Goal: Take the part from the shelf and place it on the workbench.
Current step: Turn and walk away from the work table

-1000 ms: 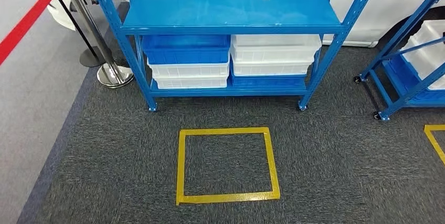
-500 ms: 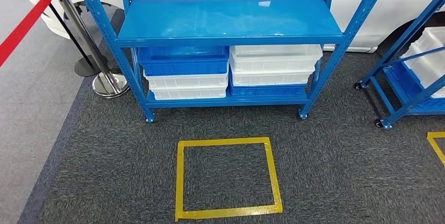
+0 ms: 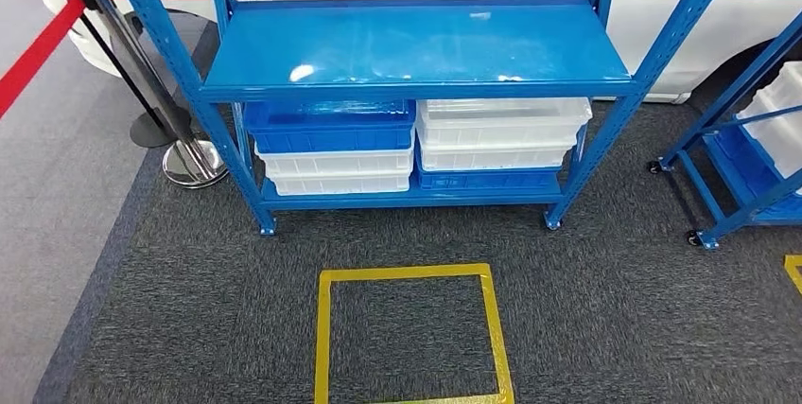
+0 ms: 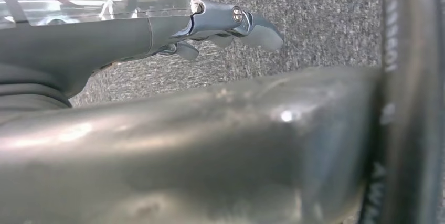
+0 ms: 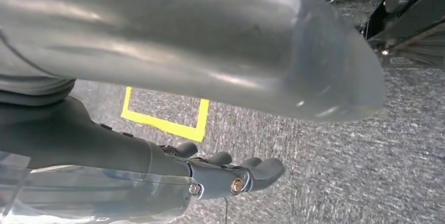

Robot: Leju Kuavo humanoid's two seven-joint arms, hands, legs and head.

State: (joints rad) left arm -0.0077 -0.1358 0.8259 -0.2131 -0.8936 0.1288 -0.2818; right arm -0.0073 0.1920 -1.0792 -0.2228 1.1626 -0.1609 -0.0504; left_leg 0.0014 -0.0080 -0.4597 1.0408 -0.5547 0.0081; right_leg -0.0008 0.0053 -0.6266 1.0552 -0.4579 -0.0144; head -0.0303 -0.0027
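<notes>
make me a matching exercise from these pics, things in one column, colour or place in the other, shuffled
Things:
1. taped square
2. top crate in the left stack
3. top crate in the right stack
4. barrier post base

Colour or place:
A. white
B. yellow, on the carpet in front of the shelf
C. silver, left of the shelf
D. blue

Pairs: 1-B, 2-D, 3-A, 4-C

Two blue shelf racks: one (image 3: 416,49) at upper centre, a 2nd (image 3: 747,158) at right edge. On the low level of the centre rack, 4 white bins (image 3: 503,120) & 2 blue bins (image 3: 326,128). One full yellow tape square (image 3: 412,276) at bottom centre. Two stanchion posts (image 3: 142,73) at upper left.
</notes>
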